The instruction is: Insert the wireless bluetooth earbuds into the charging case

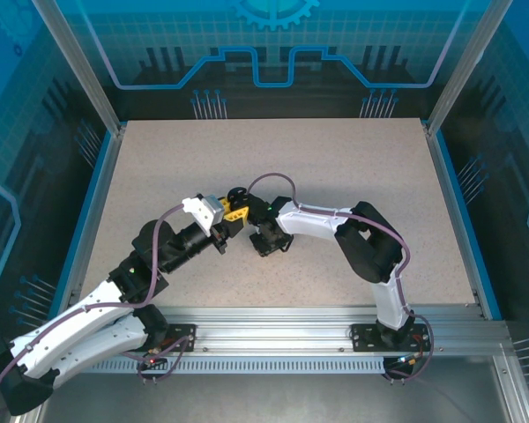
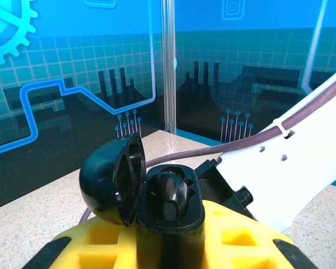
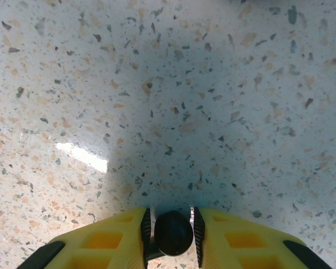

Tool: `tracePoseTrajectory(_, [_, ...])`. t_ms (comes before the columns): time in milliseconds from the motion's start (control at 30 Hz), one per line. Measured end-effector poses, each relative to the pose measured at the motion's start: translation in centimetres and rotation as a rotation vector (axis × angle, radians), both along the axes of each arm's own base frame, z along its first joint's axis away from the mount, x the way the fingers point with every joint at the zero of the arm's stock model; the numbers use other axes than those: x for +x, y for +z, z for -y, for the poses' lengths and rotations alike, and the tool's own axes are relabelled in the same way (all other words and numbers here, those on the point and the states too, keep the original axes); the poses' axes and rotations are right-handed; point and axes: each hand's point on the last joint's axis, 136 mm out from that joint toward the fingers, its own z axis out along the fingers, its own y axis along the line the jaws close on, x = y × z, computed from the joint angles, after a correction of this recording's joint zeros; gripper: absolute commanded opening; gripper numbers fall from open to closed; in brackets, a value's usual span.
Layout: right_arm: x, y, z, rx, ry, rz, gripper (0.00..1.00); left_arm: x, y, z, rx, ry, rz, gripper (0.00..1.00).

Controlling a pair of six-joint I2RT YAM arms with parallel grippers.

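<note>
The speckled table (image 1: 335, 167) is lying bare across the top view. The left arm (image 1: 79, 326) is reaching in from 7 o'clock and the right arm (image 1: 370, 251) from 5 o'clock. Their wrists are meeting just short of the table's middle, the left one tilting up toward 2 o'clock and the right one pointing down at the surface.

A purple cable (image 2: 201, 152) is looping over the right arm's white link, which is crossing the left wrist view from 3 o'clock.

The left pincer (image 1: 232, 209) is clamping its yellow fingers (image 2: 241, 235) on the black case (image 2: 168, 204), holding it clear of the table, close beside the right wrist. The case is standing between the fingers with its mouth facing the camera. Its domed lid (image 2: 103, 182) is hanging open at 9 o'clock of the body. A dark glossy shape is sitting in the well; whether it is an earbud, I cannot tell.

The right pincer (image 3: 172, 224) is closing its yellow fingers on a small round black earbud (image 3: 174, 235), pinching it between the ribbed inner pads at 6 o'clock of the right wrist view. The earbud is resting on the speckled surface, in the arm's shadow.
</note>
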Motion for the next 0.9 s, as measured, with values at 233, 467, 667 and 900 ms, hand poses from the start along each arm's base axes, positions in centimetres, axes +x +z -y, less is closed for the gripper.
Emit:
tracePoseTrajectory(233, [-0.1, 0.0, -0.1, -0.004, 0.004, 0.004, 0.22, 0.0, 0.0, 0.0, 0.0, 0.0, 0.0, 0.0])
tracePoseTrajectory(467, [0.0, 0.2, 0.1, -0.006, 0.004, 0.019, 0.2, 0.0, 0.0, 0.0, 0.0, 0.0, 0.0, 0.0])
tracePoseTrajectory(667, [-1.2, 1.3, 2.7, -0.008, -0.012, 0.034, 0.2, 0.0, 0.0, 0.0, 0.0, 0.0, -0.001, 0.0])
tracePoseTrajectory(900, [-0.1, 8.7, 6.2, 0.134, -0.088, 0.186, 0.2, 0.8, -1.3, 0.8, 0.024, -0.001, -0.033, 0.0])
